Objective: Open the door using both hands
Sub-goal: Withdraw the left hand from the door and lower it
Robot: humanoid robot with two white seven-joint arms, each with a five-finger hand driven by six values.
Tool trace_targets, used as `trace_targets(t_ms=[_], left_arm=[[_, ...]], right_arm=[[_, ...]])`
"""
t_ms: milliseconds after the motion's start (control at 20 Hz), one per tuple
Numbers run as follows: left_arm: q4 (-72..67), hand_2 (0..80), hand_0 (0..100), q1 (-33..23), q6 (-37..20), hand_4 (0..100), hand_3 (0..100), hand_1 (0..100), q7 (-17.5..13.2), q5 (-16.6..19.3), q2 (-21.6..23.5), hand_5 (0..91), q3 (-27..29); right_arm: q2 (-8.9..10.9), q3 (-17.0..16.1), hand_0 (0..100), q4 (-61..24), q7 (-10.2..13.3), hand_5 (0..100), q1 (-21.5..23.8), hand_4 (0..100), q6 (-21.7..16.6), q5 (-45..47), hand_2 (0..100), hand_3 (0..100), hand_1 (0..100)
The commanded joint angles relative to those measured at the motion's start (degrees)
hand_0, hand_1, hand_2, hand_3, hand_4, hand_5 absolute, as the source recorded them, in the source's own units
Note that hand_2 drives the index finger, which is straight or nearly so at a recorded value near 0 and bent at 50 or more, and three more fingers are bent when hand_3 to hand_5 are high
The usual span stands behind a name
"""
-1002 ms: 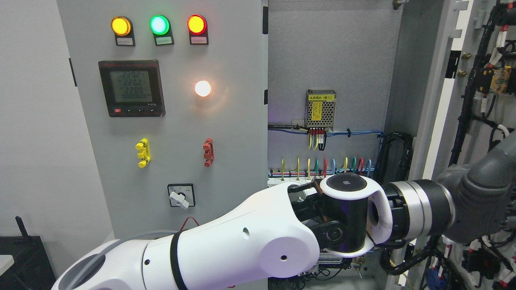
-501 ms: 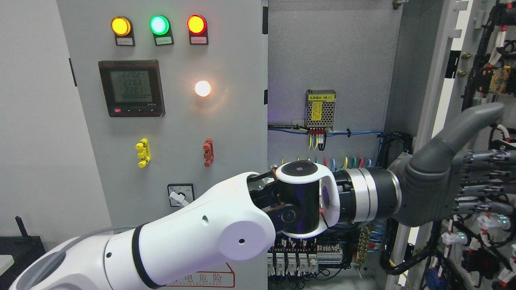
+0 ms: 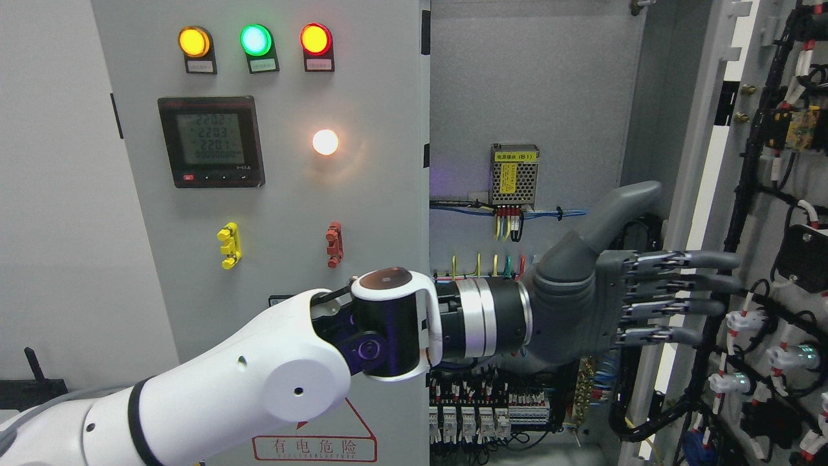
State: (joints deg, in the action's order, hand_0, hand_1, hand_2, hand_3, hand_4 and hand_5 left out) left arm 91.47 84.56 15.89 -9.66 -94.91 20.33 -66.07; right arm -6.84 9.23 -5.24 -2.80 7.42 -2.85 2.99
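Left hand (image 3: 621, 294) reached across from the lower left, fingers (image 3: 686, 285) stretched flat and wide, holding nothing. Its fingertips pointed right at the swung-open cabinet door (image 3: 763, 194), whose tall upright edge stood just beyond them, right hand unseen.

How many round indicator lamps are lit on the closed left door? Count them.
4: yellow lamp, green lamp and red lamp along the top, white lamp below the red; none looks hidden.

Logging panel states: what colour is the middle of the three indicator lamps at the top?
Green, the middle indicator lamp, seen clearly in the head view.
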Motion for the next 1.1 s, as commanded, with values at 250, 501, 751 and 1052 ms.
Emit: trace_targets(t_ms=[250, 501, 751, 1052], left_arm=[[14.87, 0.0, 0, -15.04, -0.07, 3, 0, 0, -5.28, 3.5, 30.54, 0.0, 4.9], [14.87, 0.0, 0, -19.43, -0.07, 3, 0, 0, -9.41, 3.67, 37.23, 0.0, 5.95], [14.7, 0.0, 0, -26.71, -0.24, 3, 0, 0, -14.15, 7.18, 43.65, 0.0, 10.51], [14.61, 0.0, 0, -45.86, -0.77, 3, 0, 0, -16.71, 15.7, 48.04, 0.0, 23.86]], right_arm=[[-0.02, 0.0, 11, 0.05, 0.08, 0, 0.05, 0, -0.05, 0.0, 0, 0, 0], [0.07, 0.0, 11, 0.05, -0.01, 0, -0.04, 0, 0.03, 0.0, 0, 0, 0], [0.07, 0.0, 11, 0.05, -0.01, 0, 0.05, 0, 0.03, 0.0, 0, 0, 0], [0.07, 0.0, 11, 0.05, -0.01, 0, -0.04, 0, -0.05, 0.0, 0, 0, 0]])
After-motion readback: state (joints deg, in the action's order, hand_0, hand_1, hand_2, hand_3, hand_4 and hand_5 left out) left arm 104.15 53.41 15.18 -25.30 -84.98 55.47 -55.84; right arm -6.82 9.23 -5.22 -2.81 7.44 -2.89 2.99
